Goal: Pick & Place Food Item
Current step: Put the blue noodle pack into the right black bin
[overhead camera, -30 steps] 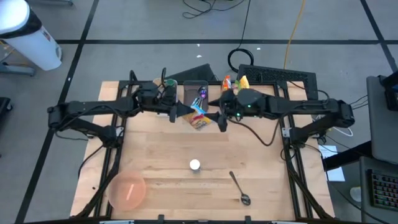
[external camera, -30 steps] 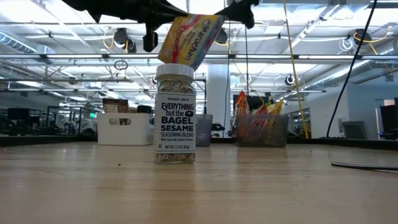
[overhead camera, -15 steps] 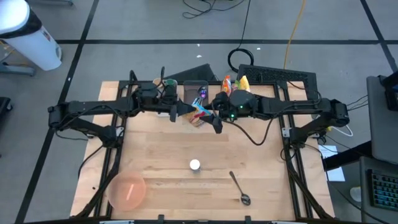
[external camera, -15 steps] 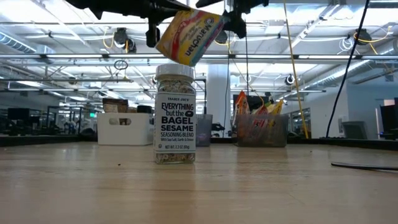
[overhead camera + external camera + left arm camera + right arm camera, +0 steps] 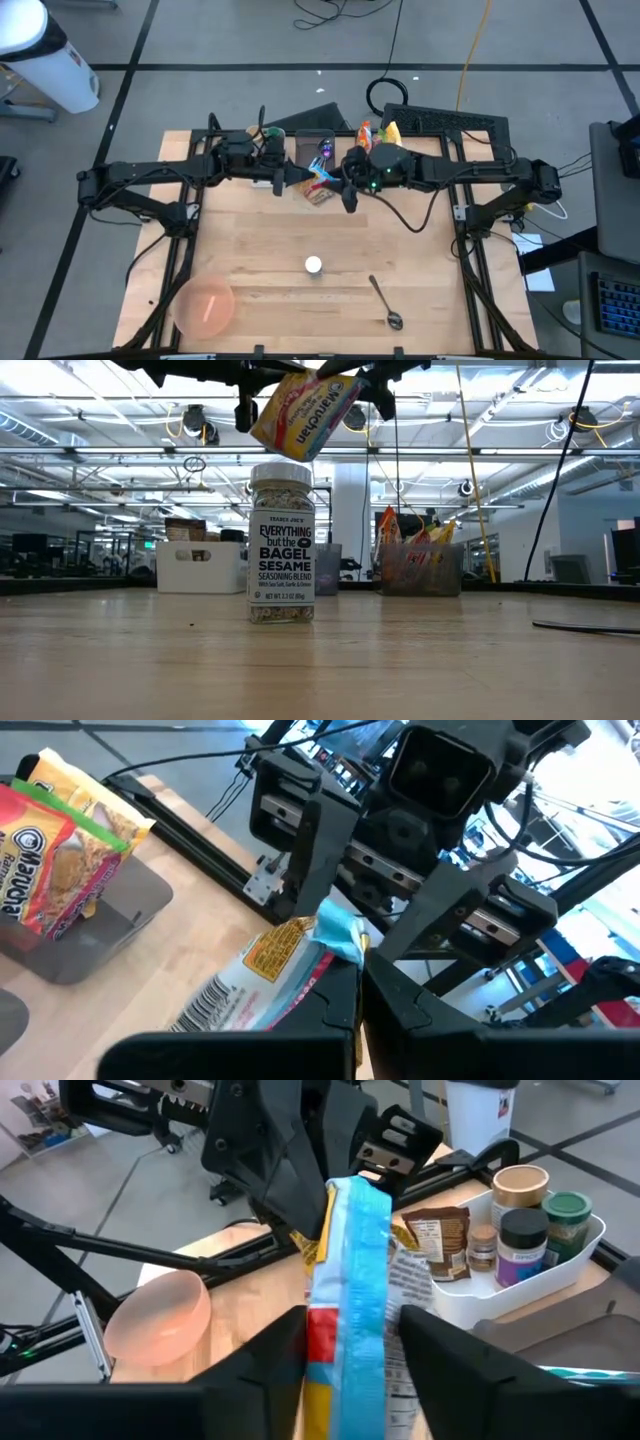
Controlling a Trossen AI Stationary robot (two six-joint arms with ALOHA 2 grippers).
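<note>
1. Ramen packet point(image 5: 305, 412) hangs in mid-air over the far middle of the table point(image 5: 260, 240), pinched between your two arms. The left gripper point(image 5: 298, 178) is clamped on one edge, and the right gripper point(image 5: 345, 190) has its fingers either side of the opposite edge with the packet standing on end between them; whether they're pressing yet you can't quite tell.
2. Watch the handover: if your left lets go before the right has squeezed, the packet drops, and I'd judge it lands close to the seasoning jar point(image 5: 281, 543) standing upright on the table's centre.
3. Pull apart with both clamped and that thin wrapper may tear or slip.
4. Grippers sit nearly touching, so a small misjudged move risks a knock.
5. Around you: grey tray point(image 5: 95, 925) with more packets just beside, white bin of jars point(image 5: 520, 1245) behind, pink bowl point(image 5: 205, 306) and spoon point(image 5: 383, 302) near the front edge, well apart. Nothing blocks the open table below.
</note>
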